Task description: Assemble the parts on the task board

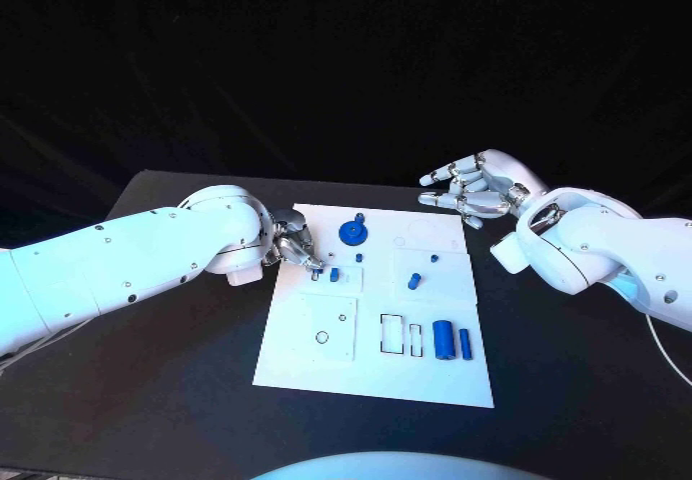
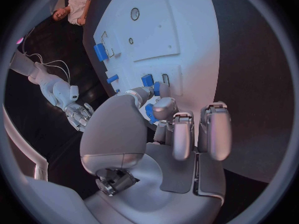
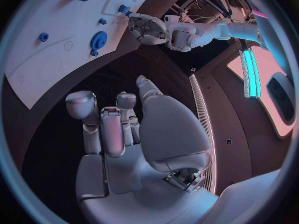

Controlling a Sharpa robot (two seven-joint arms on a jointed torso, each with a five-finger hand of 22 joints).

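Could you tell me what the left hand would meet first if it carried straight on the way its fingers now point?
Probably the small blue part standing on the white task board. The left hand has its fingertips at the board's left edge, right beside that part; whether they already touch it is unclear.

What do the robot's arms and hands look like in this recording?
Both arms have smooth, glossy white rounded shells with small dark dots along them. The left hand and right hand are silver metal, many-fingered, with grey padded fingertips and palm. A thin pale cable trails beside the right arm.
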